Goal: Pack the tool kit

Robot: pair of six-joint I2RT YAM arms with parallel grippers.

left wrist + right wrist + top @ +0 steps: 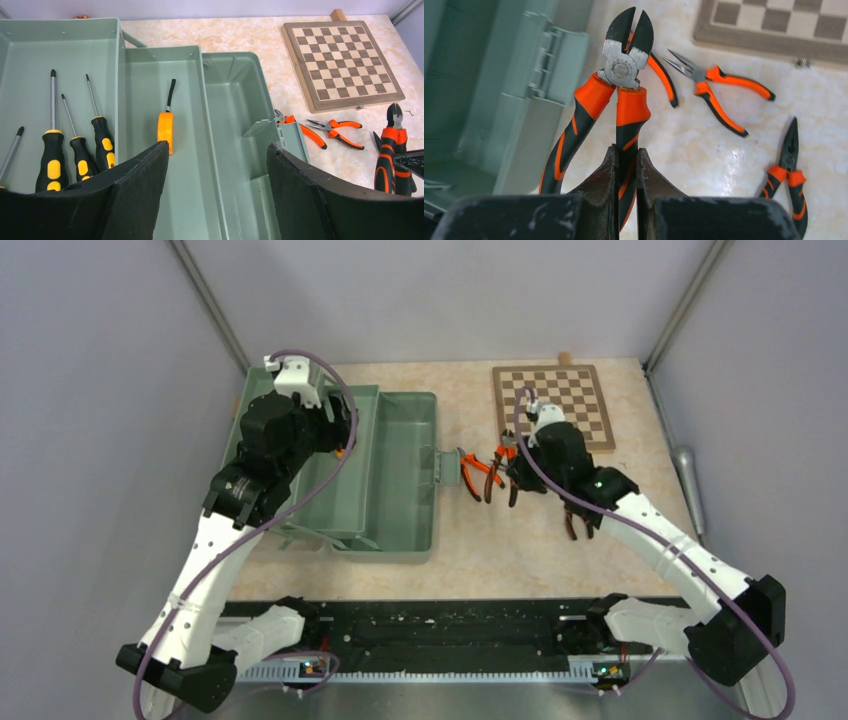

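Observation:
The pale-green toolbox point(400, 480) lies open at the left, with its upper trays swung out. Several yellow-black screwdrivers point(51, 155) lie in the far-left tray, and the orange tape measure point(165, 127) sits in the middle tray. My left gripper point(218, 147) hovers open over the box with nothing between its fingers. My right gripper point(627, 150) is shut on one handle of orange-black cutting pliers point(624, 65), just right of the box latch point(544, 65). Needle-nose pliers point(714, 85), another pair point(789, 170) and a third pair point(305, 132) lie on the table.
A wooden chessboard point(553, 405) lies at the back right, just behind the pliers. A grey cylinder point(688, 475) rests along the right wall. Grey walls close in the table on three sides.

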